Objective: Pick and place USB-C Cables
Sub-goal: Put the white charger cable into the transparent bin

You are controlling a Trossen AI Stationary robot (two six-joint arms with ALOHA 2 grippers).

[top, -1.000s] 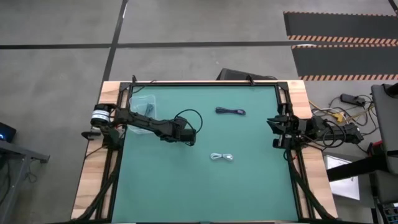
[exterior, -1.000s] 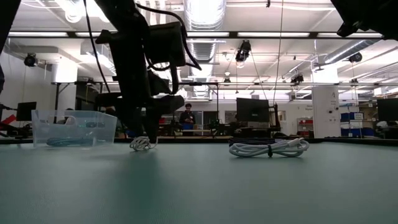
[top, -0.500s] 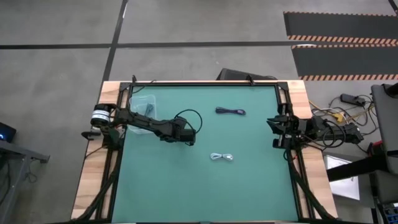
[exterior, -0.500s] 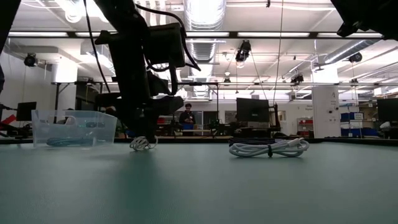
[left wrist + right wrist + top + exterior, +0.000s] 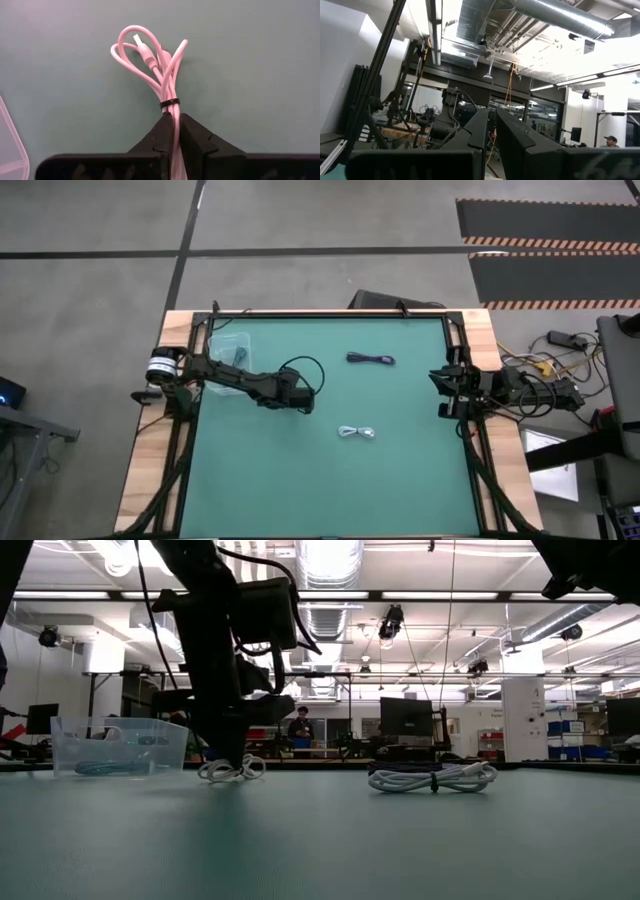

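A white USB-C cable (image 5: 155, 65), bundled with a black tie (image 5: 170, 103), lies on the green table under my left gripper (image 5: 171, 117), which is shut on it at left of centre (image 5: 300, 402). A pale cable bundle (image 5: 357, 433) lies near the table's middle, and a dark cable (image 5: 370, 359) lies farther back. A teal cable (image 5: 100, 767) rests inside the clear bin (image 5: 118, 747). My right gripper (image 5: 447, 392) waits shut at the table's right edge, its fingers pointing into the room. My left gripper pinches the white cable's strands just beside the black tie (image 5: 171, 110) between its two fingers (image 5: 192, 131). The fingers come from above, pointing down. The bundle lies on the table (image 5: 232, 771), with its looped end and a plug sticking out beyond the fingertips.
The clear bin (image 5: 232, 345) stands at the table's far left corner, close behind my left arm. Open green surface lies toward the near edge. People and equipment show in the room beyond the far edge.
My left gripper has shut on the white cable while staying in place. The bundle has been squeezed, and its loops now spread out on both sides of the fingers on the table.
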